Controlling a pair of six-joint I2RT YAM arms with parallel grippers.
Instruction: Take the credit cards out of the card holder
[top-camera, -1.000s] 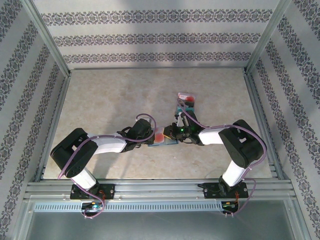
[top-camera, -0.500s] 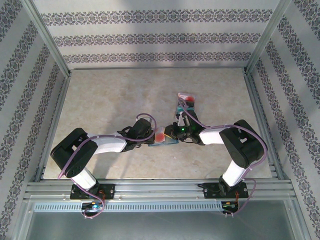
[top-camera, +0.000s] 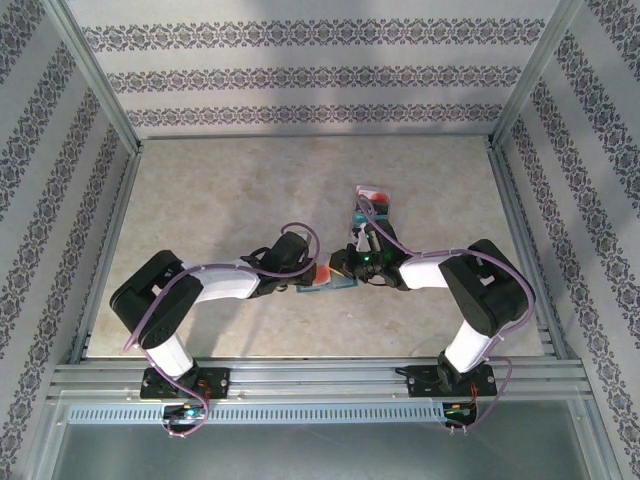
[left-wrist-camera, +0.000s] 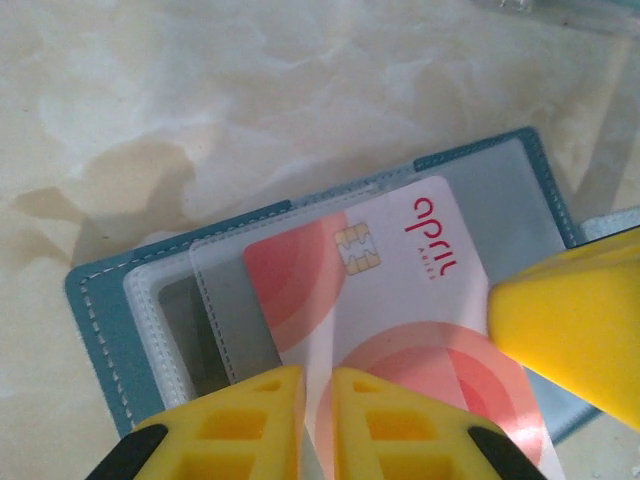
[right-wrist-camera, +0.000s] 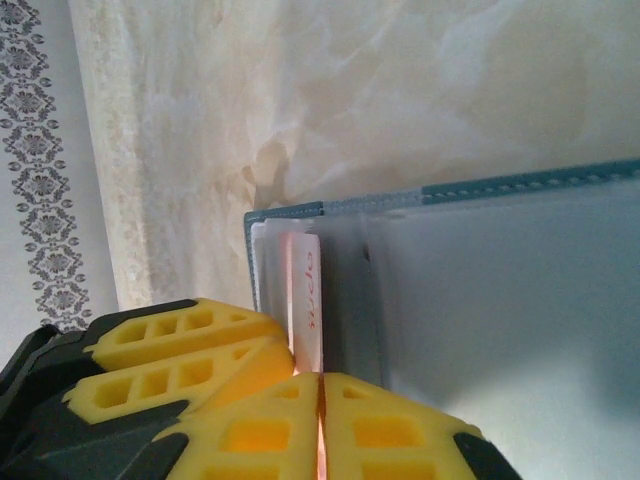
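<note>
The card holder (left-wrist-camera: 105, 330) lies open on the worktop (top-camera: 220, 190). It is about midway along the near edge and a little way in from it, right between your two grippers. A coral card (left-wrist-camera: 400, 290) with a gold chip sticks partway out of its clear pocket (left-wrist-camera: 215, 290). I think the step now is to pull that card all the way out.

To do it well, pull the card flat and straight, the way the pocket opens. Do not lift or twist it, or it may bend or catch on the pocket's edge. Go slowly. The holder looks light and may slide along with the card, so press it down with the other gripper while you pull.

Your right gripper (right-wrist-camera: 320, 385) is pinched tight on the coral card. The card runs edge-on into the thin line between its yellow fingers. One of those fingers (left-wrist-camera: 565, 320) covers the card's side in the left wrist view.

Your left gripper (left-wrist-camera: 318, 382) is almost closed, with only a thin slit and nothing in it. Its tips are over one edge of the holder and the card. I cannot tell if they press down or just hang above.

Farther off, toward the middle of the worktop, some cards (top-camera: 372, 200) lie in a clear plastic box, red and teal among them. That looks like a good place to put this one.
</note>
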